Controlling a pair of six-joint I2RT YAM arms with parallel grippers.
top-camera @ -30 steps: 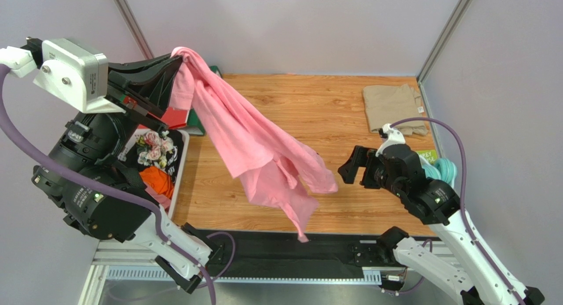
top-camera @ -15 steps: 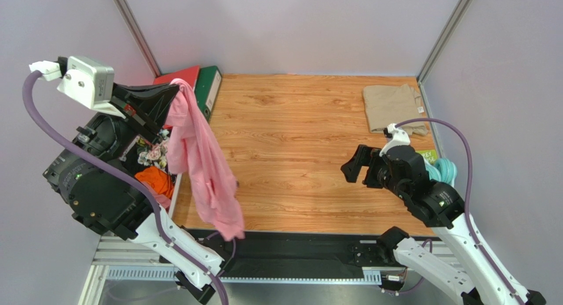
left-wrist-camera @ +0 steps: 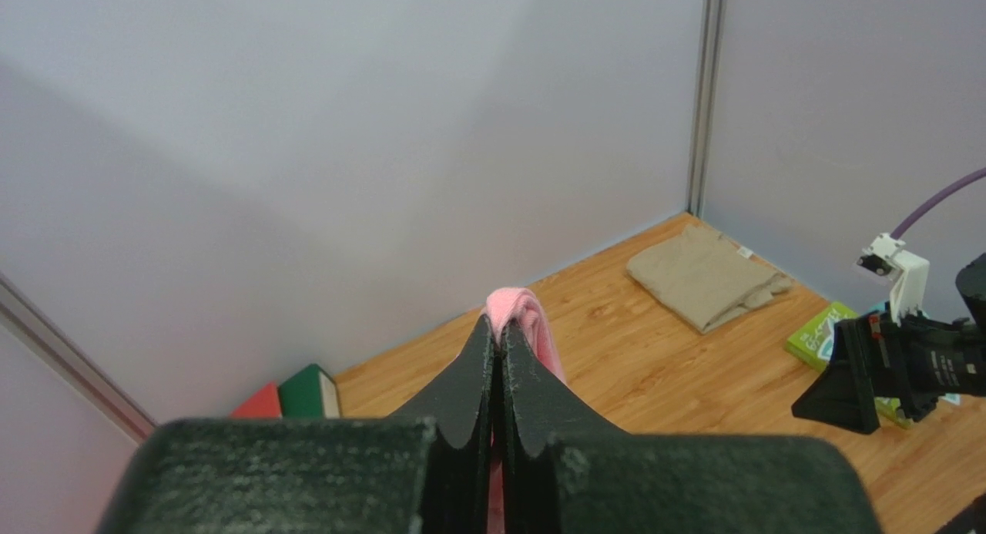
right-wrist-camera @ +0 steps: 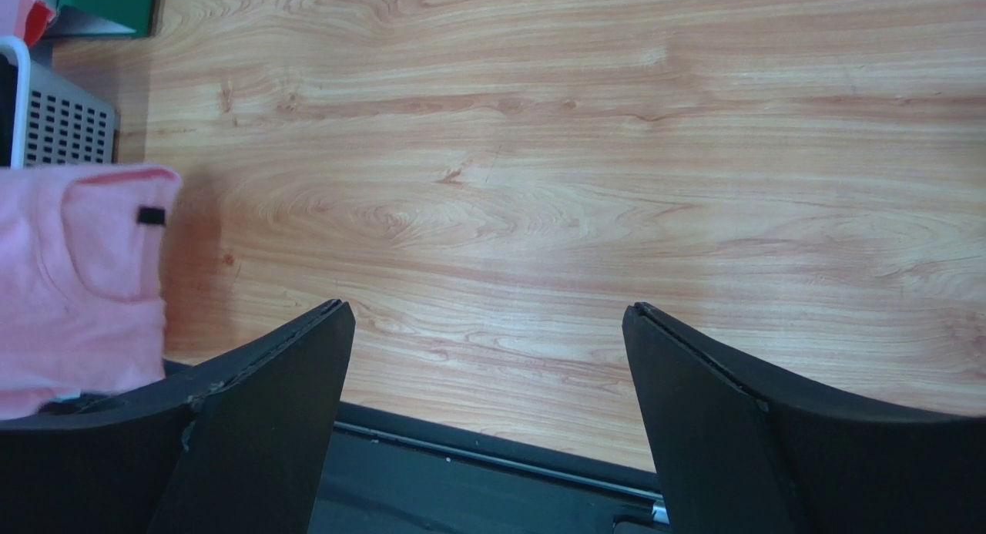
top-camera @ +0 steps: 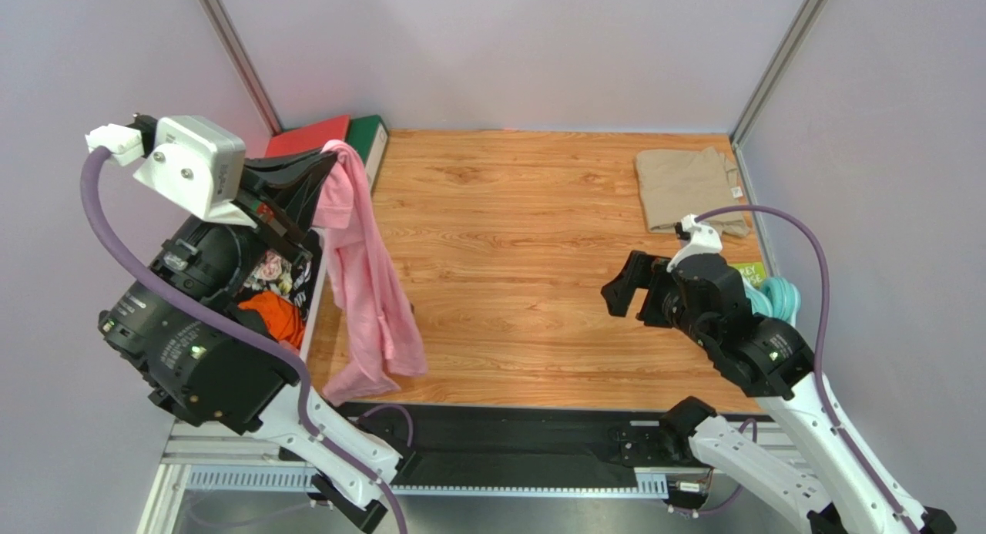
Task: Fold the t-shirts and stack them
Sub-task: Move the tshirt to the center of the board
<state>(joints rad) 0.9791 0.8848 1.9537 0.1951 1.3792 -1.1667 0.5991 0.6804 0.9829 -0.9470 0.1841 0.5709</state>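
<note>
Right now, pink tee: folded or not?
Not folded. The pink t-shirt hangs bunched from the shut left gripper, its lower end reaching the table.

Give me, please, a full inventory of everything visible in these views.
pink t-shirt: one, light pink, hanging from the left gripper at the table's left side
khaki t-shirt: one, khaki-beige, folded, far right corner
binders: two, red and green, far left corner
bin: one, white, left of the table, holding orange cloth and black floral cloth
packet: one, green, right edge
teal thing: one, beside the packet, unclear what
table: one, light wood
left gripper: black, raised, shut on the pink t-shirt
right gripper: black, open, empty, above the table's right side
</note>
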